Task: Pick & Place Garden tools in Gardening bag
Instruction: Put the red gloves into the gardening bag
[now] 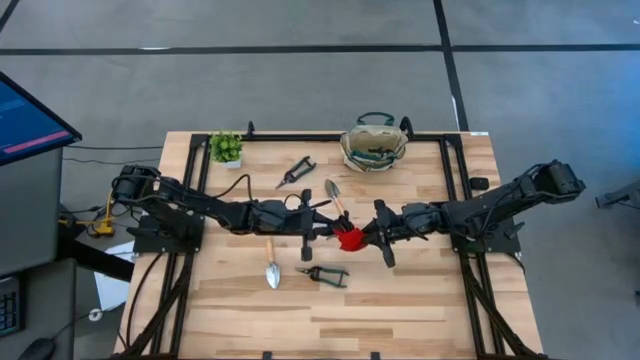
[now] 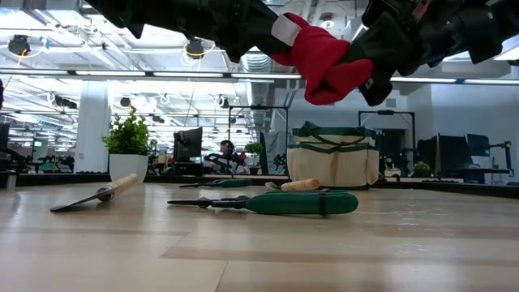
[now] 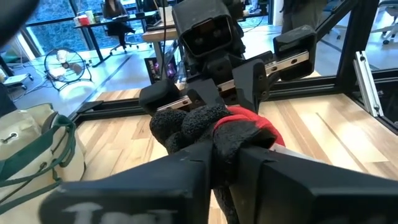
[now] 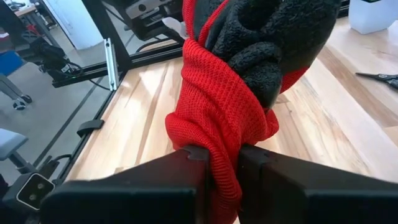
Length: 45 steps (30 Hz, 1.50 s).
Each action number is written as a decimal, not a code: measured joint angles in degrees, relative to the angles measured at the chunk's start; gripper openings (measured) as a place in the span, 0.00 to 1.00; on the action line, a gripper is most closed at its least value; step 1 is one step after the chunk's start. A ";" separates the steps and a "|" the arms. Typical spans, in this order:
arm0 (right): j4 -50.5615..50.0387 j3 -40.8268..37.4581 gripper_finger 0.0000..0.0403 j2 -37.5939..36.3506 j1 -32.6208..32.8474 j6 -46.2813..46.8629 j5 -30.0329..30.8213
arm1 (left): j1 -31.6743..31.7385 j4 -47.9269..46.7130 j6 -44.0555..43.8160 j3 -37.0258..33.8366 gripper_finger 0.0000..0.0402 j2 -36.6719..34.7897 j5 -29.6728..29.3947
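Observation:
A red-and-black knit bundle hangs in the air over the table's middle, between my two grippers; the low view shows it well above the wood. My left gripper is shut on its left side and my right gripper on its right side. The beige gardening bag with green trim stands upright at the table's far edge. Two wooden-handled trowels, pruners and shears lie flat on the table. My left gripper pinches the bundle's black part between its two fingers, coming level from the table's left. The bundle is lifted clear of the table. My right gripper pinches a fold of the bundle's red knit cloth between its two fingers, coming level from the table's right. The bundle bulges beyond the fingertips, clear of the table.
A small green potted plant stands at the far left corner. A thin black cable loops from my left arm. A black frame rail runs along the far edge. Bare wood lies at the near right.

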 joint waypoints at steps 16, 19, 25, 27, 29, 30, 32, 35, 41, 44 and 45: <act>-5.04 0.00 0.06 -0.17 0.68 2.39 3.82 | -0.25 -1.77 2.80 0.04 0.35 -9.54 -0.44; -5.49 -0.04 0.06 -1.22 0.69 2.35 4.50 | -0.44 -5.76 1.75 -0.41 0.34 -13.44 -0.45; -15.44 3.99 0.06 -6.66 -0.29 -0.66 6.12 | -1.95 -7.67 -2.11 -6.49 0.27 -18.80 -0.49; -22.97 6.92 0.06 -8.34 -0.78 -2.12 9.94 | -2.33 -7.47 -2.16 -8.64 0.24 -20.20 -0.49; -30.09 10.17 0.06 -9.43 -1.70 -3.92 12.44 | -2.41 -7.45 -2.92 -10.63 0.22 -21.47 -0.49; -32.41 11.88 0.06 -9.68 -2.32 -4.86 12.86 | -2.41 -7.20 -3.72 -11.48 0.21 -22.04 -0.49; -36.20 15.01 0.06 -10.03 -3.84 -6.67 13.77 | -2.32 -7.03 -4.97 -12.61 0.19 -23.13 -0.53; -40.17 18.82 0.06 -9.73 -7.06 -10.06 13.95 | -2.32 -6.81 -5.14 -13.61 0.16 -24.26 -0.73; -41.50 22.20 0.06 -9.42 -15.97 -15.85 13.99 | -2.34 -6.88 -5.14 -13.97 0.12 -24.37 -0.73; -41.88 22.23 0.06 -9.40 -21.08 -17.19 13.99 | -2.34 -6.89 -5.14 -13.97 0.11 -24.37 -0.71; -41.88 22.23 0.06 -9.40 -22.85 -17.68 13.99 | -2.34 -6.90 -5.14 -13.97 0.10 -24.37 -0.68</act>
